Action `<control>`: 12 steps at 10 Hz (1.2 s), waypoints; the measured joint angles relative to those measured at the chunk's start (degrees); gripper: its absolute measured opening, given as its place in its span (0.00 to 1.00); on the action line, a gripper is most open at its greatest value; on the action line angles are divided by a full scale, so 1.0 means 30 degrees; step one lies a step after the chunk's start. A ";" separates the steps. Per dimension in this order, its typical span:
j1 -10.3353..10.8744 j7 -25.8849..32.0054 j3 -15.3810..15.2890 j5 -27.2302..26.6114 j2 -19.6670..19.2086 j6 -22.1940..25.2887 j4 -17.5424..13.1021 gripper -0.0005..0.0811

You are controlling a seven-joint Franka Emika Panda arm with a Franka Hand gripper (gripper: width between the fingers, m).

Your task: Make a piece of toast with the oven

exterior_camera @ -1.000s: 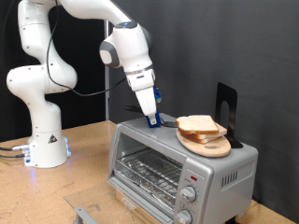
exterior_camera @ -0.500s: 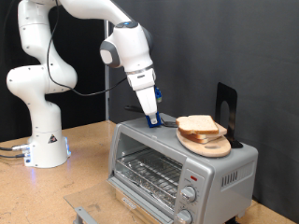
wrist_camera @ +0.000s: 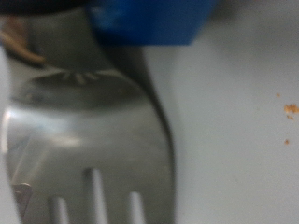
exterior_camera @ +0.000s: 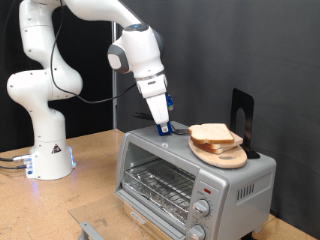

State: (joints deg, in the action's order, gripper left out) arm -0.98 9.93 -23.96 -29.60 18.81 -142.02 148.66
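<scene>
The oven [exterior_camera: 190, 178] is a silver box with a glass door that is folded down open, and its wire rack shows bare through the open front. A stack of toast slices [exterior_camera: 212, 134] rests on a round wooden board [exterior_camera: 222, 155] on the oven's roof. My gripper [exterior_camera: 162, 126] is lowered onto the roof, to the exterior view's left of the board, and is still open, closing on a black-handled tool [exterior_camera: 174, 128]. The wrist view is filled by the tool's slotted metal blade [wrist_camera: 89, 140]. My blue finger shows at the top there.
A black stand [exterior_camera: 241, 118] rises behind the board on the oven roof. Two round knobs [exterior_camera: 201, 208] and a red light [exterior_camera: 207, 187] sit on the oven's front panel. The arm's white base [exterior_camera: 48, 155] stands on the wooden table [exterior_camera: 90, 190] at the exterior view's left.
</scene>
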 joint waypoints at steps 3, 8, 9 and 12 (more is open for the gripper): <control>0.0000 -0.0036 -0.0030 0.0001 -0.0131 -0.0102 -0.0037 0.48; -0.0013 -0.0421 -0.0017 -0.0297 -0.0140 -0.0355 -0.0128 0.48; -0.0005 -0.0405 0.0023 -0.0739 -0.0079 -0.0469 -0.0227 0.48; 0.0007 -0.0082 0.0423 -0.1566 0.0684 -0.0314 -0.0617 0.48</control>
State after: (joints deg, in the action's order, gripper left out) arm -0.96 9.69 -22.69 -34.30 20.86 -142.96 146.81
